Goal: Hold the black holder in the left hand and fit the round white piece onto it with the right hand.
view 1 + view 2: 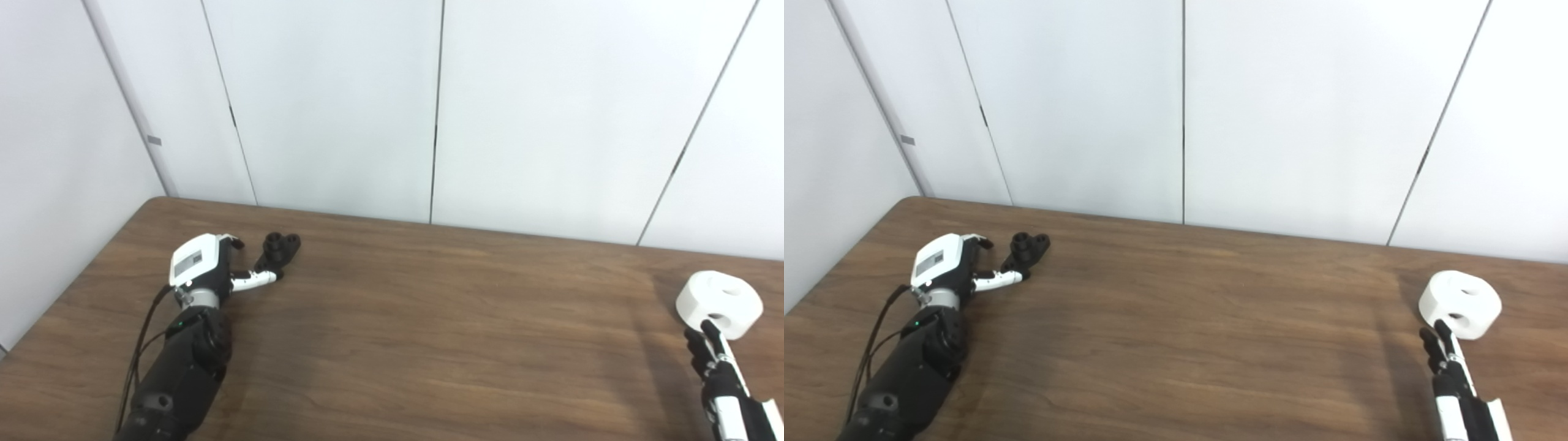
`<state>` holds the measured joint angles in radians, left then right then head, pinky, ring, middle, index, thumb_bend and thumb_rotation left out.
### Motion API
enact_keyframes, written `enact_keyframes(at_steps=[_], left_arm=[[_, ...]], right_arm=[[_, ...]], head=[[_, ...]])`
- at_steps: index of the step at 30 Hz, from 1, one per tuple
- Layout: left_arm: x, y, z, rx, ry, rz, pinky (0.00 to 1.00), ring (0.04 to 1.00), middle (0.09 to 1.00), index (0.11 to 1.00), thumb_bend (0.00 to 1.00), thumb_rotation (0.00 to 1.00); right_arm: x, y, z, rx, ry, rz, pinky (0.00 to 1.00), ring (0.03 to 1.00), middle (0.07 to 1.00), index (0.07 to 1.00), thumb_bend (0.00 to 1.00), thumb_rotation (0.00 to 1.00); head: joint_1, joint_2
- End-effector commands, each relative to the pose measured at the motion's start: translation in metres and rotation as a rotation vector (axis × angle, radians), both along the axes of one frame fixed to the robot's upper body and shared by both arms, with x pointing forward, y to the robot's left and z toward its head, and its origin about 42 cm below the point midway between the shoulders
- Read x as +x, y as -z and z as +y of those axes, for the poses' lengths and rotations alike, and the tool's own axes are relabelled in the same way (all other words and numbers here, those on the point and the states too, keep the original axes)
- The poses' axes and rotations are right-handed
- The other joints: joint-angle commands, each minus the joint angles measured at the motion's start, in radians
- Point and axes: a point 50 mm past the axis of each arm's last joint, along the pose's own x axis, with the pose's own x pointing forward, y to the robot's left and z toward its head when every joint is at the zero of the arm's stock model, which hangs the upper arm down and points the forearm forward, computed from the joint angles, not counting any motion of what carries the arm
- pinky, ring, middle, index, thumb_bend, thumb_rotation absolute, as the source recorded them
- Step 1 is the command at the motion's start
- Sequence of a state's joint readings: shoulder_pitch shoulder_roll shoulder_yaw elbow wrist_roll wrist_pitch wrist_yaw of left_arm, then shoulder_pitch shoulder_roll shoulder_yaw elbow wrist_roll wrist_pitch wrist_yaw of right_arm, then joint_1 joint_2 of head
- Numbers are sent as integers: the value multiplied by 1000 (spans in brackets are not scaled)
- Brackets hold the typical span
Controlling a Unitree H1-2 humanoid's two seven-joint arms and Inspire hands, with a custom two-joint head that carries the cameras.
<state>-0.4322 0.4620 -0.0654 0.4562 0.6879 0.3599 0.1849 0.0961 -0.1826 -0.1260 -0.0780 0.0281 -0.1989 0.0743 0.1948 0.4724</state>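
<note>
I have both hands out on the table (392, 343), each at its own part, and neither part is lifted yet.

My left hand (208, 269) lies at the far left. The holder (278, 248) sits just beyond and to the right of it, on the wood. A finger (254, 280) stretches out under the holder's near end and seems to touch it; the other fingers curl over the top of the palm, apart from the holder. So the hand is spread and grips nothing. The holder's long axis runs from near-left to far-right, roughly in line with that finger, so I judge that closing on it needs the palm pushed forward and right first.

My right hand (1448, 361) comes up at the far right, fingers extended and pointing away from me. Their tips reach the near side of the white piece (1461, 303), which lies straight ahead of them. Whether they touch it I cannot tell; nothing is wrapped around it.

The two parts are well apart, at opposite ends of the table.
</note>
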Motion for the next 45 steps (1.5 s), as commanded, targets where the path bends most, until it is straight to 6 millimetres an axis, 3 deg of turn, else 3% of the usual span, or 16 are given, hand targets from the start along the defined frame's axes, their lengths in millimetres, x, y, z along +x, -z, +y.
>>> enact_keyframes(at_steps=[1,11,28,45], left_arm=[[14,-31,9,54,3,-70,1000,942,886,759,898,491],[18,-29,7,58,32,-56,984,935,883,761,898,507],[17,-21,-11,1,88,-84,970,923,867,711,877,411],[23,-14,-13,-31,96,-70,978,920,849,660,860,370]], right_arm=[[-23,30,12,56,20,96,1000,968,945,969,542,993],[-26,28,15,51,19,92,1000,967,948,973,553,991],[-25,27,16,33,28,92,1000,955,932,966,557,993],[-27,25,18,49,30,93,1000,961,938,971,584,973]], head=[[1,0],[-11,6],[-12,18],[-21,24]])
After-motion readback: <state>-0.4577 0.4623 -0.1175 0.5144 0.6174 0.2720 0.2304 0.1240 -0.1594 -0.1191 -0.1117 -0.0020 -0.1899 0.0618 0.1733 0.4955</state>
